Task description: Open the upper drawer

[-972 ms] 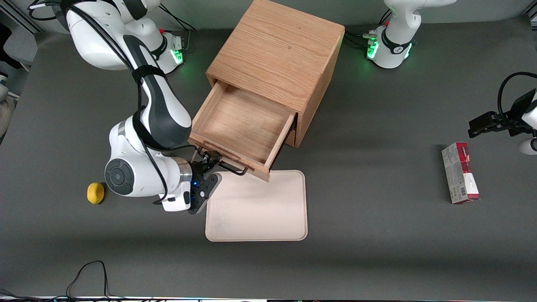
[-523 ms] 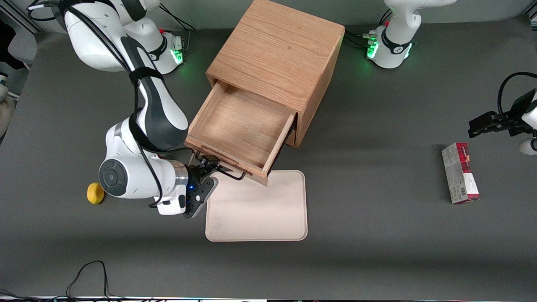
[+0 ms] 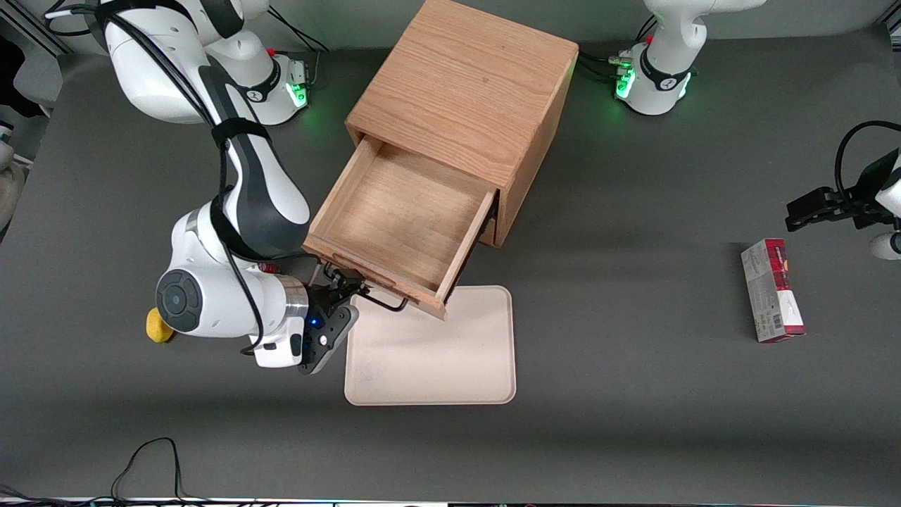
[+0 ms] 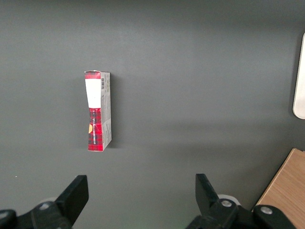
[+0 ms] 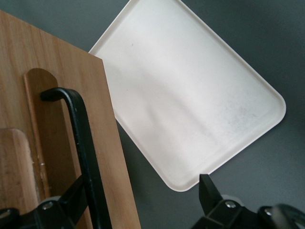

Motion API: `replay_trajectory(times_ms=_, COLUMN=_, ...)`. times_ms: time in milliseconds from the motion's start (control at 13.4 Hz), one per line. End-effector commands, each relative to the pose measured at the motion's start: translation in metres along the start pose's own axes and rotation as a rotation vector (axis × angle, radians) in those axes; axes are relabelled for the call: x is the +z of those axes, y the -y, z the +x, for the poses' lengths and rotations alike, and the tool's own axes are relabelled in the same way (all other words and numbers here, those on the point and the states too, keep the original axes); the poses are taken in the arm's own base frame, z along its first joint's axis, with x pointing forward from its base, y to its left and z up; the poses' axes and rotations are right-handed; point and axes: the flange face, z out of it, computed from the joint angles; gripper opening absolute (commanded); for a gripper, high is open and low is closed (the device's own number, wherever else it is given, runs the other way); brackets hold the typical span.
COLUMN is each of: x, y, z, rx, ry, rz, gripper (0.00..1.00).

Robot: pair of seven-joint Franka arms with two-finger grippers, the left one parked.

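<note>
The upper drawer of the wooden cabinet stands pulled far out, its bare wooden inside showing. My right gripper is at the drawer's front, at the end of the black wire handle nearer the working arm. In the right wrist view the gripper is open, its fingers wide apart. The handle runs between them, close against one finger, over the drawer front. The lower drawer is hidden under the upper one.
A cream tray lies on the table just in front of the drawer, also seen as the tray. A yellow lemon sits beside the arm's wrist. A red box lies toward the parked arm's end.
The drawer has slid a little farther out of the cabinet. My gripper and wrist have moved with the handle, nearer to the front camera, partly covering the lemon.
</note>
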Motion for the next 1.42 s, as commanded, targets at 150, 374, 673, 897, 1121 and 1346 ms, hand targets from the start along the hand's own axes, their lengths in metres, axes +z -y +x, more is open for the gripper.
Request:
replay_trajectory(times_ms=150, x=-0.003, y=-0.017, z=0.005, rx=-0.014, ry=-0.032, rz=-0.025, gripper=1.0)
replay_trajectory(times_ms=374, x=-0.006, y=-0.023, z=0.003, rx=-0.006, ry=-0.046, rz=-0.031, gripper=1.0)
replay_trajectory(times_ms=673, x=-0.017, y=-0.026, z=0.004, rx=-0.006, ry=-0.065, rz=-0.041, gripper=1.0)
replay_trajectory(times_ms=897, x=-0.018, y=-0.029, z=0.003, rx=0.0, ry=-0.067, rz=-0.041, gripper=1.0)
replay_trajectory(times_ms=1121, x=-0.022, y=-0.033, z=0.001, rx=0.007, ry=-0.066, rz=-0.036, gripper=1.0)
replay_trajectory(times_ms=1346, x=-0.034, y=-0.039, z=-0.007, rx=0.025, ry=-0.056, rz=-0.021, gripper=1.0)
